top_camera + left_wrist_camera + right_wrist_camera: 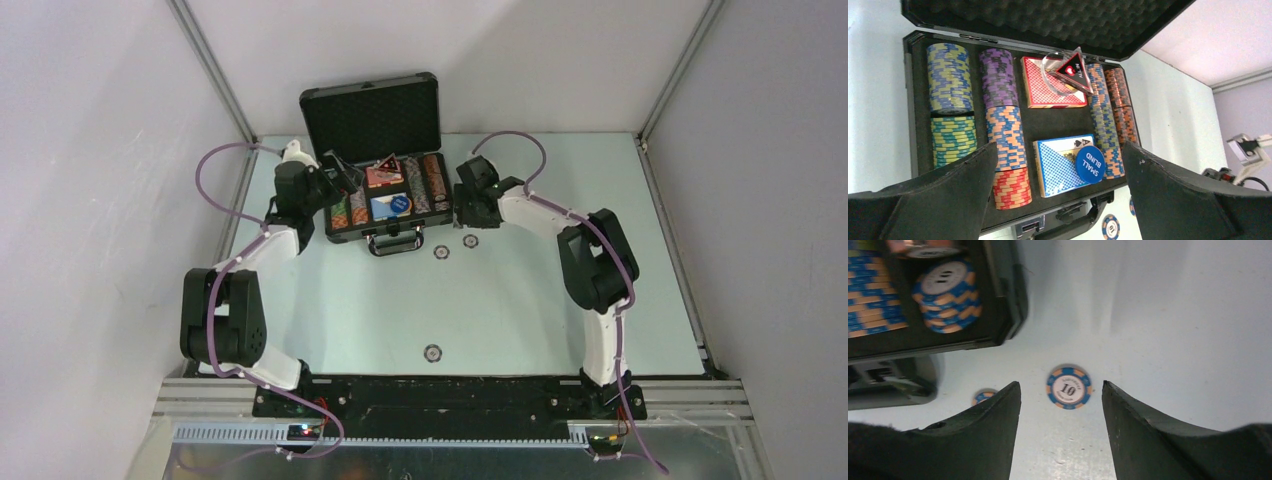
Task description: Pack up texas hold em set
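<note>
The black briefcase [345, 235] lies open at the back of the table, its foam-lined lid [372, 115] upright. Rows of multicoloured chips [950, 100] fill it, beside a red-patterned deck [1040, 95] and a blue deck [1055, 172]. A blue "small blind" button [1090, 162] rests on the blue deck. A dark triangular marker [1074, 70] and a clear round button [1050, 67] lie on the red deck. My left gripper [1059, 145] hovers open over the case's left side. My right gripper [1060, 385] is closing just above a blue-and-orange "10" chip [1068, 388] on the table.
A second loose chip [983, 396] lies left of the first, near the case handle [392, 245]. A third chip [432, 352] sits alone near the table's front edge. The case's right wall [1008, 290] is close to my right gripper's left finger.
</note>
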Motion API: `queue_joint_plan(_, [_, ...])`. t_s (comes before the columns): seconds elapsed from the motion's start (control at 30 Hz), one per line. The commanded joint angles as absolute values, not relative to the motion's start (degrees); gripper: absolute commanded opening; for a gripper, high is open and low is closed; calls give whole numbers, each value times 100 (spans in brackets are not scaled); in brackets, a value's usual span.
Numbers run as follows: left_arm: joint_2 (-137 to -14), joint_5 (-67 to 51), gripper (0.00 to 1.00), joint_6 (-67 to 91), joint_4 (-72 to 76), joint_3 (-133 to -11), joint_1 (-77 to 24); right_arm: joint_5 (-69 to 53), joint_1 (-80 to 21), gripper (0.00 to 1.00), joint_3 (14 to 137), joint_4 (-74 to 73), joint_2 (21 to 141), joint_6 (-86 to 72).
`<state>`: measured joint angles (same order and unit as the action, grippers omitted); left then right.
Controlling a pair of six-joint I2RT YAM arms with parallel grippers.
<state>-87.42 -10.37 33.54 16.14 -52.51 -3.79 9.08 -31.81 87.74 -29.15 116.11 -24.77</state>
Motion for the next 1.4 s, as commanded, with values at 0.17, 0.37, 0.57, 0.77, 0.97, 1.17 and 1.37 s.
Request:
queue_joint_plan(0.17, [-8541,-648,98,3391,1547,-5307,-186,531,-3848,63,8950,-1919,11487,-2276])
queue_joint_plan(0.37, [-8589,-819,98,3612,1553,-5238,-18,409,-3876,62,8953,-1691,11645,-2426])
queue_joint_plan(0.57, [-8664,-966,98,3633,1555,-5290,-18,973,-3653,62,9012,-2341,11572,-2575])
queue_joint_plan(0.77, [-8736,-1089,98,3682,1596,-5322,-18,1144,-3283,61,8855,-2762,11639,-2630])
queue_joint_plan(0.97, [-8748,-1110,98,3683,1608,-5322,-18,1027,-3123,60,9125,-2869,11965,-2565])
queue_joint_plan(1.17, [-8754,-1146,98,3674,1611,-5335,-18,1093,-3096,56,9621,-3251,12457,-2517])
queue_joint_plan(1.37, [-8766,-1162,98,3656,1617,-5339,-18,1110,-3092,46,9482,-3362,12549,-2577])
